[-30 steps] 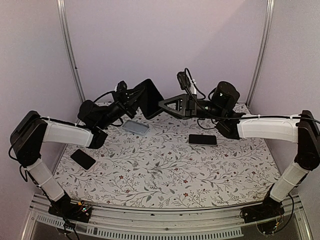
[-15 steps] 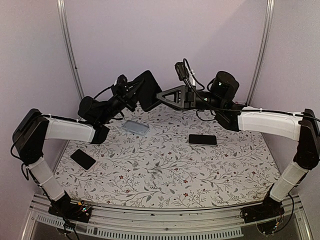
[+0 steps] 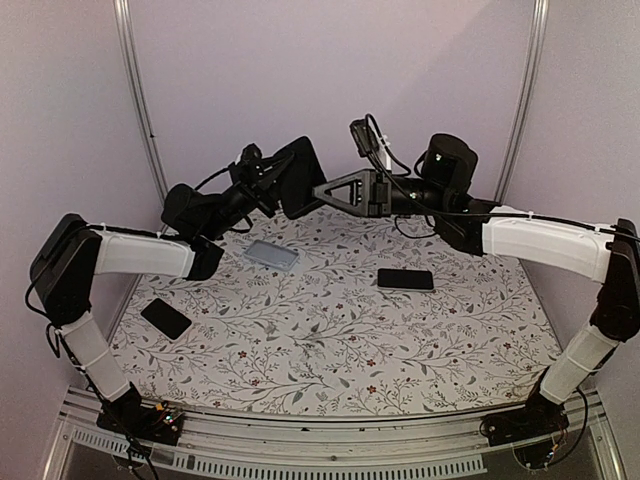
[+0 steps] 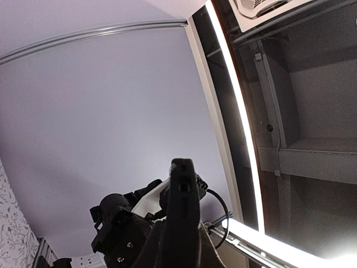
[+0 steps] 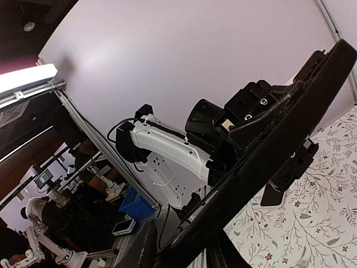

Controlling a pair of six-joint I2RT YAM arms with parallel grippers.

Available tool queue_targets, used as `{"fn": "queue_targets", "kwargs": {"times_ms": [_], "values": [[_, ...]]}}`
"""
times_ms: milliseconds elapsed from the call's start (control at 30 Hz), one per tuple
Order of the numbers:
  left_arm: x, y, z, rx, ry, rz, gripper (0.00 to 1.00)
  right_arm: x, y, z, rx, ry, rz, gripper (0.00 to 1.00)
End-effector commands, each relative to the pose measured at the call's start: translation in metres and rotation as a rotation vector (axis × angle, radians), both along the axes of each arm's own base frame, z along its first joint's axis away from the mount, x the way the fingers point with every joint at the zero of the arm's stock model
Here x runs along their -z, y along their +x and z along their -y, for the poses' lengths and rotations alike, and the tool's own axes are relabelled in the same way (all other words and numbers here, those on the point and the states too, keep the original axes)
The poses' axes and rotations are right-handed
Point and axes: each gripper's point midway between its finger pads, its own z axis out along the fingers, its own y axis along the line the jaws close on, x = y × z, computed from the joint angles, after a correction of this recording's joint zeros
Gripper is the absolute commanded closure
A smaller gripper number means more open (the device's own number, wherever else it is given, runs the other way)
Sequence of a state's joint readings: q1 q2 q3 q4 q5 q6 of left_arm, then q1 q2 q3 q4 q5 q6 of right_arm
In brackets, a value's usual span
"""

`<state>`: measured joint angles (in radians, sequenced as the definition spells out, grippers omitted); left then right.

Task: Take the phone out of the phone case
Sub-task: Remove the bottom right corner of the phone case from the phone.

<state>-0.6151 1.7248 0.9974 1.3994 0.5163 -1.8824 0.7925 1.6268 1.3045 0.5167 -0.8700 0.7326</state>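
A black phone in its black case [image 3: 298, 177] is held up in the air at the back middle, tilted on edge. My left gripper [image 3: 272, 187] is shut on its left side. My right gripper [image 3: 319, 192] is partly open at its right edge. In the left wrist view the cased phone [image 4: 184, 206] stands end-on between the fingers [image 4: 209, 254] of the left gripper [image 4: 179, 248]. In the right wrist view it [image 5: 279, 139] runs as a dark diagonal slab out of the right gripper [image 5: 178, 245], with the left arm behind it.
On the flowered table [image 3: 320, 340] lie a grey slab [image 3: 271, 254] at the back left, a black phone [image 3: 405, 279] right of middle, and another black phone [image 3: 166, 318] at the left. Purple walls and metal posts close off the back.
My left gripper has lifted the cased phone a little higher and slightly to the right. The things on the table have not moved.
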Motion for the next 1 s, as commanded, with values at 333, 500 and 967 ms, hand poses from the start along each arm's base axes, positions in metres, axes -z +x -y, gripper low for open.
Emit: {"fn": "queue_targets", "kwargs": {"times_ms": [333,500,967], "values": [[0.050,-0.050,0.057,0.276,0.193,-0.161,1.00,-0.028,-0.013,0.002,0.059,0.067,0.242,0.62],[0.052,-0.050,0.059,0.286,0.200,-0.169,1.00,-0.028,-0.013,0.004,0.066,0.067,0.244,0.67],[0.064,-0.050,0.061,0.315,0.196,-0.218,1.00,-0.036,-0.023,0.004,0.015,0.091,0.335,0.58]]}}
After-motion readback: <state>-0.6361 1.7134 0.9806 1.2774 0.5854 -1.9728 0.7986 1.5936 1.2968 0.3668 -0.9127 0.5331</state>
